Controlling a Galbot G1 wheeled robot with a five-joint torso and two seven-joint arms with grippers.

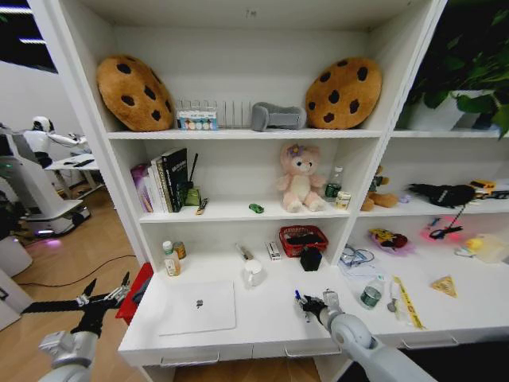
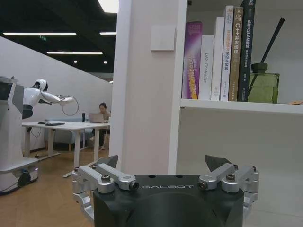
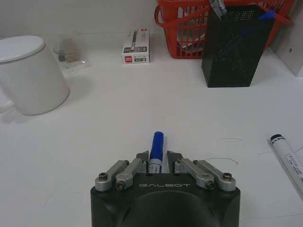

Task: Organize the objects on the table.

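Right gripper (image 3: 157, 163) pinches a blue marker (image 3: 156, 147) near the mug (image 3: 29, 75); left gripper (image 2: 163, 171) spread, off-table.

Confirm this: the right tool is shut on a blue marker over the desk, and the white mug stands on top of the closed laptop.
Wrong on the mug. The head view shows the white mug standing on the desk behind the closed laptop, not on it. The rest holds: the right tool is shut on the blue marker.

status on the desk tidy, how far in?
Early. A blue-capped pen already stands in the black mesh holder. In hand: the right gripper is shut on a blue marker above the desk. The left gripper is open, off the desk's left end. Left: black-capped marker, yellow ruler, small bottle.
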